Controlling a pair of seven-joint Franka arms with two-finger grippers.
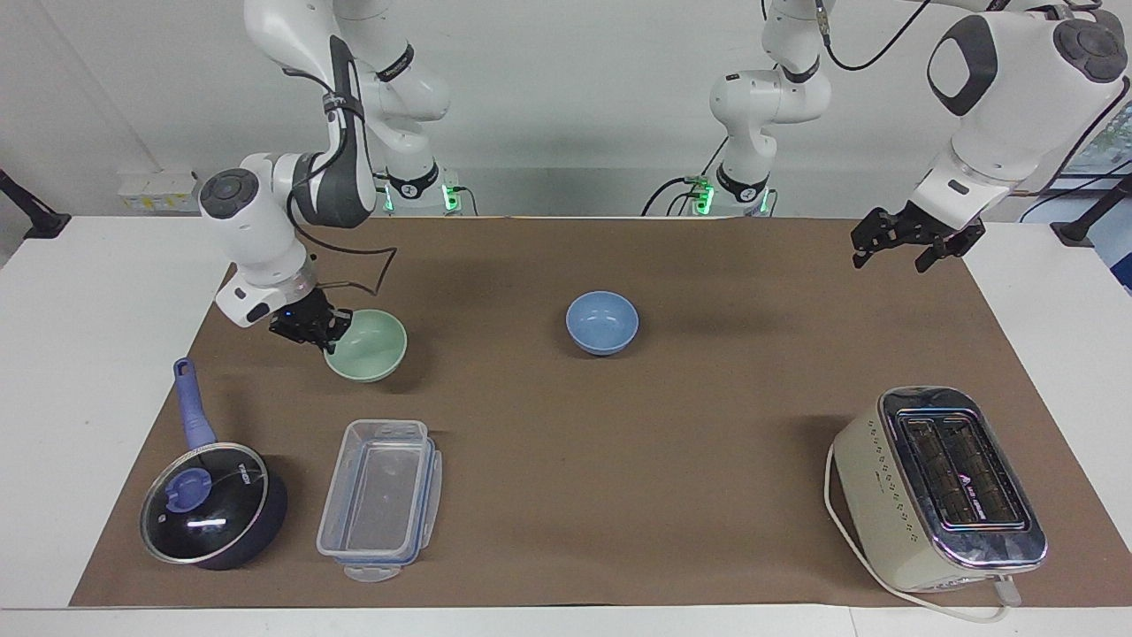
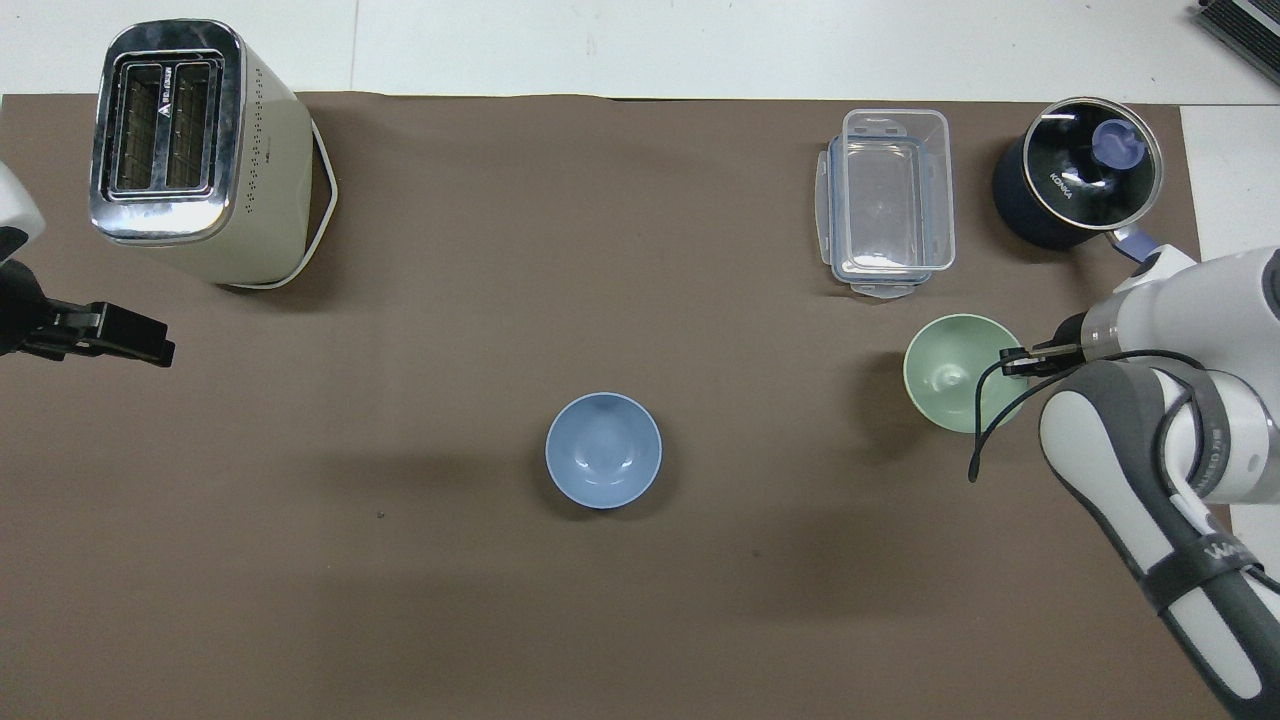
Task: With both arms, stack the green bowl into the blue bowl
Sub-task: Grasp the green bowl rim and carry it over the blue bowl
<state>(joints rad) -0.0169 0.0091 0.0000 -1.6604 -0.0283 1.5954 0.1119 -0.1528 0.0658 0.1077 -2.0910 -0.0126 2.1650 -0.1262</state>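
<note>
**Right gripper clamped on green bowl rim, bowl lifted off mat**

Okay, going across the facing view from its left edge. Saucepan (image 1: pixel 212 506) with glass lid and blue handle sits at the right arm's end of the table, on the brown mat (image 1: pixel 619 460). Just beside it, toward the middle, a clear plastic container (image 1: pixel 380 500). Both lie farther from the robots than the green bowl.

Right gripper (image 1: pixel 329 333) is clenched on the rim of the green bowl (image 1: pixel 371 345), gripping the edge that faces the right arm's end of the table. One finger inside the bowl, one outside. Bowl hangs from the gripper, tilted, its opening turned partly up and toward the camera; a shadow shows on the mat under it, so it is clear of the surface. In the overhead view the green bowl (image 2: pixel 955 372) sits over the mat near the container, with the right gripper (image 2: pixel 1015 362) at its rim.

Blue bowl (image 1: pixel 602 322) stands upright at mid-table, well apart from the green bowl and from both grippers. Nothing in it.

Toaster (image 1: pixel 942 487) is at the left arm's end, farther from the robots than the blue bowl.

Left gripper (image 1: pixel 902 243) hangs in the air over the mat's edge at the left arm's end, fingers spread, holding nothing. That arm waits.
</note>
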